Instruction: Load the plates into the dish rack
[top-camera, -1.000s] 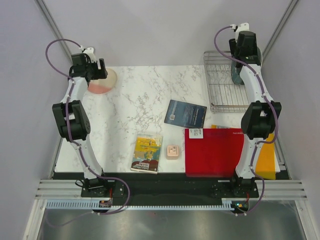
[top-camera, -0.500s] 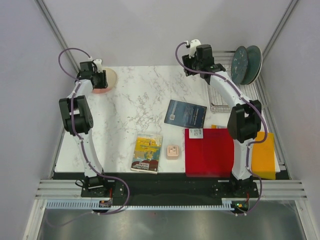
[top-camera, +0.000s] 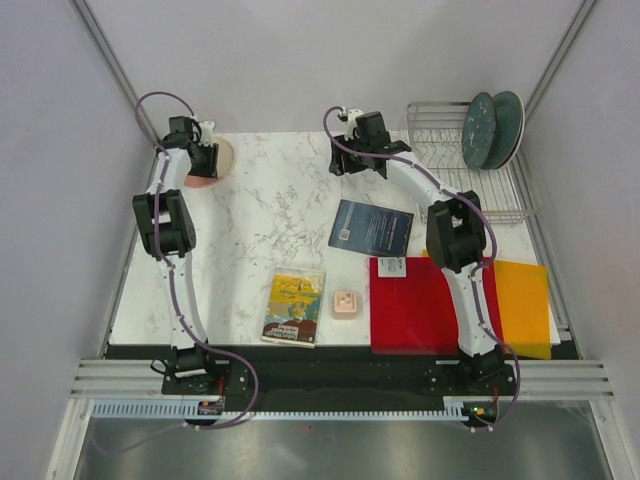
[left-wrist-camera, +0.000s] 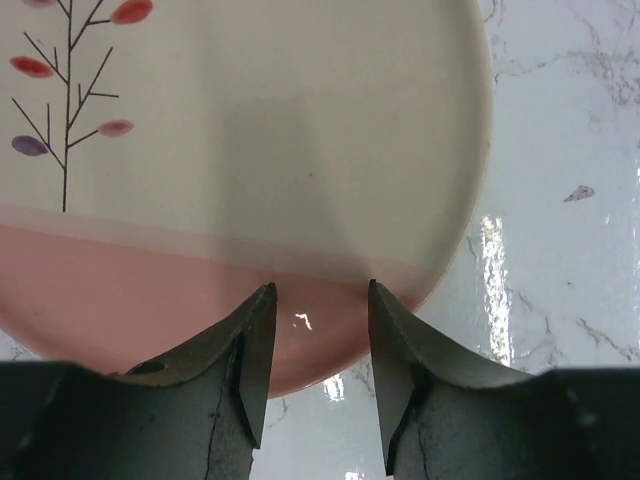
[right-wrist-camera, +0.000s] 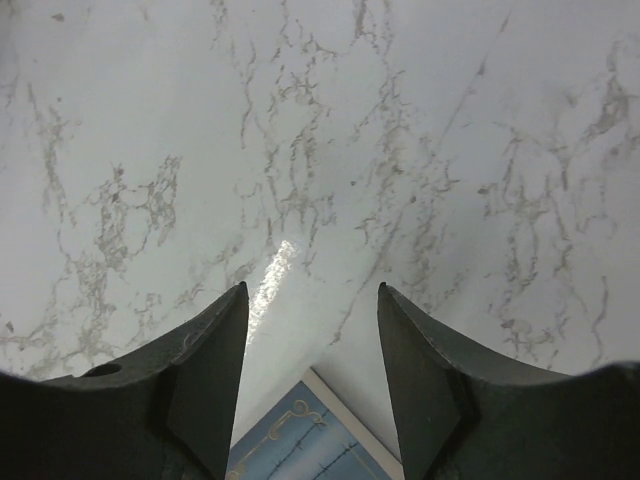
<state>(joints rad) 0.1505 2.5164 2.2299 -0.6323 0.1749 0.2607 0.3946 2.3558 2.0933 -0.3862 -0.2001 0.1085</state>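
Observation:
The cream-and-pink plate (top-camera: 210, 165) with a sprig motif lies flat at the table's back left; it fills the left wrist view (left-wrist-camera: 250, 150). My left gripper (top-camera: 201, 160) is open, its fingertips over the plate's pink near edge (left-wrist-camera: 320, 300). Two plates, a dark teal-blue one (top-camera: 478, 130) and a grey-green one (top-camera: 507, 125), stand upright in the silver wire dish rack (top-camera: 440, 175) at the back right. My right gripper (top-camera: 345, 160) is open and empty over bare marble, left of the rack (right-wrist-camera: 312, 300).
A dark blue book (top-camera: 371, 228) lies mid-table; its corner shows in the right wrist view (right-wrist-camera: 310, 440). A yellow-green book (top-camera: 295, 306) and a small pink square object (top-camera: 346, 303) sit near the front. A red mat (top-camera: 430, 305) overlaps a yellow one (top-camera: 522, 300) at front right.
My right arm left the rack and swung left over the table; two plates now stand in the rack. My left gripper shifted slightly over the cream-and-pink plate.

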